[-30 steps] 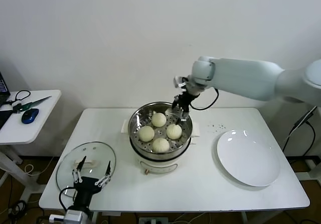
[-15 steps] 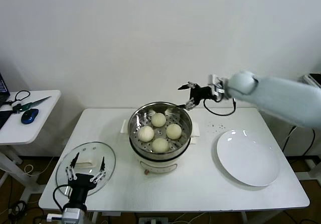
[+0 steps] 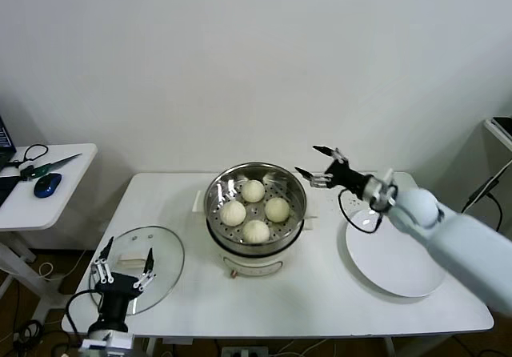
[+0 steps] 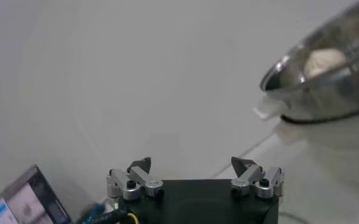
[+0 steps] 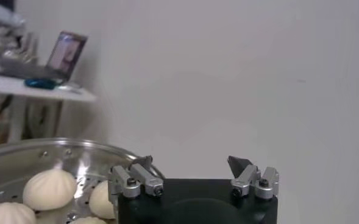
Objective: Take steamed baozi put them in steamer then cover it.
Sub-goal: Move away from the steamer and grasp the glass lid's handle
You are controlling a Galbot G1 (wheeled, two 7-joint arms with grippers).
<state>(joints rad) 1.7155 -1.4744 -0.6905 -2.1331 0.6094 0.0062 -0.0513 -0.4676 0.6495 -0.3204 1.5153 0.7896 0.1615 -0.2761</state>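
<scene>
Left gripper (image 3: pixel 122 266): jaws spread wide, nothing between them, poised over the near part of the cover (image 3: pixel 137 267), which lies flat on the table (image 3: pixel 320 301); the lid's white handle shows between the spread fingers in the head view. Right gripper (image 3: pixel 322 165): jaws also spread, empty, held in the air beside the rim of the steamer (image 3: pixel 256 213). Inside the steamer, all four steamed baozi (image 3: pixel 254 210) rest on the perforated floor. A white plate (image 3: pixel 395 253) lies below the right forearm.
</scene>
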